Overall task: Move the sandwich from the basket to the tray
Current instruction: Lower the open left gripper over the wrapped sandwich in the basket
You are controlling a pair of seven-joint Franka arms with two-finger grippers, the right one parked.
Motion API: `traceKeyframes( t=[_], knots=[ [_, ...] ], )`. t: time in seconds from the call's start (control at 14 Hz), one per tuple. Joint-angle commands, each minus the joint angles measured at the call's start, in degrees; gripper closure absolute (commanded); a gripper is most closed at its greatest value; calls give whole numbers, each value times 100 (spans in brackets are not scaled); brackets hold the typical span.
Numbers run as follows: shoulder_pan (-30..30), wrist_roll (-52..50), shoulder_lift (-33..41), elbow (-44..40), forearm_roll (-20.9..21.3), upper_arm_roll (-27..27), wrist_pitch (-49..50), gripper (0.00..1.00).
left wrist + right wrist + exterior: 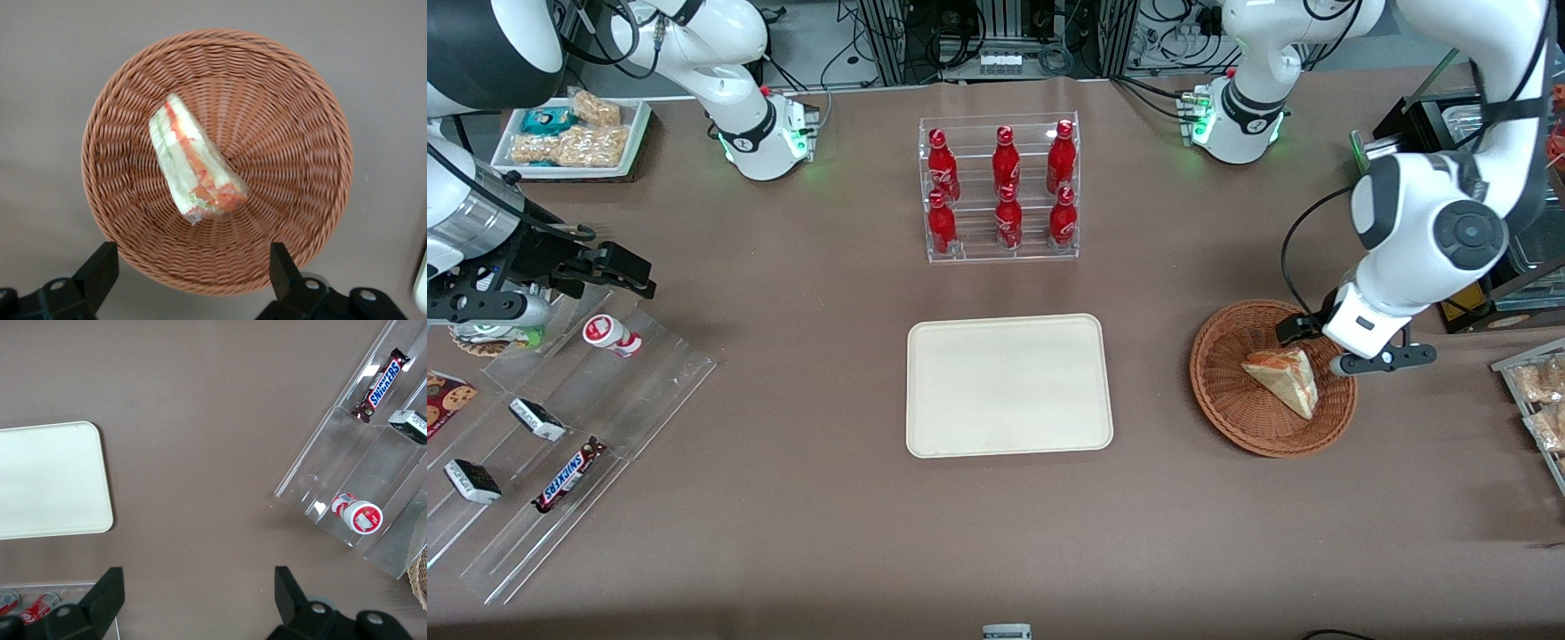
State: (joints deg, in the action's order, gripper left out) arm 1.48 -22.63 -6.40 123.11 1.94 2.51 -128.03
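One small triangular clear-wrapped sandwich [1283,377] of pale bread with red-orange and green filling lies in one round reddish-brown woven wicker basket [1227,400], and there is one flat cream-beige rectangular tray [1008,384] with rounded corners. Six red bottles [1005,191] stand in one clear acrylic stepped rack [999,252], three on each of two levels. One black two-finger gripper [193,275] hangs over the basket with its jaws spread wide, while one clear stepped display [649,391] holds one small red-and-white cup [611,335], one Snickers bar [567,475] and two small dark-and-white wrapped bars [537,419].
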Motion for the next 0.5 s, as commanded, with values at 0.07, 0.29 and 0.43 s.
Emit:
traceKeyframes(
  t=[0.07, 0.29, 0.43],
  knots=[
    [63, -3021, -334, 29, 132, -14, -669, 0],
    [54, -4142, -695, 29, 132, -40, -943, 0],
    [54, -4354, -1028, -15, 140, -49, -978, 0]
  ],
)
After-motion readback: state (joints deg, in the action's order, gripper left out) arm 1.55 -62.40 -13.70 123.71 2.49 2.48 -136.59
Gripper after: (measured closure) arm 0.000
